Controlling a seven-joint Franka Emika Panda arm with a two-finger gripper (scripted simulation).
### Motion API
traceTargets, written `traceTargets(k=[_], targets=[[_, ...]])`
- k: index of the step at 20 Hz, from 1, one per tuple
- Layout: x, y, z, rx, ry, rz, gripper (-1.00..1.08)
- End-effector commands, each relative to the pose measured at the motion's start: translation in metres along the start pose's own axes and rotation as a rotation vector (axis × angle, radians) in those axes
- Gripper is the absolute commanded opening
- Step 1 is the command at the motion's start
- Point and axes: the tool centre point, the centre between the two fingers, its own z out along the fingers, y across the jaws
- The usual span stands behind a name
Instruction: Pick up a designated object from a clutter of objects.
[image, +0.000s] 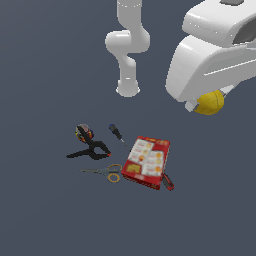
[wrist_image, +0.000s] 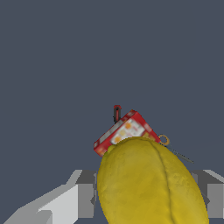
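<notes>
The designated object, a bright yellow lemon-like fruit, hangs high above the floor at the exterior view's right, with my gripper shut on it. The white arm body covers most of the hand there. In the wrist view the fruit fills the near field between two grey fingers. The clutter of objects lies far below: a red cracker box, a red-black tool handle sticking out from under it and scissors.
A black clamp, a dark screwdriver and a round black-orange item lie to the exterior view's left of the box. The arm's white base stands behind them. The floor is plain dark grey.
</notes>
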Motion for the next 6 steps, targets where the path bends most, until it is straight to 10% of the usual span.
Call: traceTargets(k=[1, 6], targets=[[0.0019, 0.0015, -0.0037, 0.000, 0.001, 0.000, -1.00], [0.0032, 0.0025, -0.0056, 0.000, 0.001, 0.000, -1.00]])
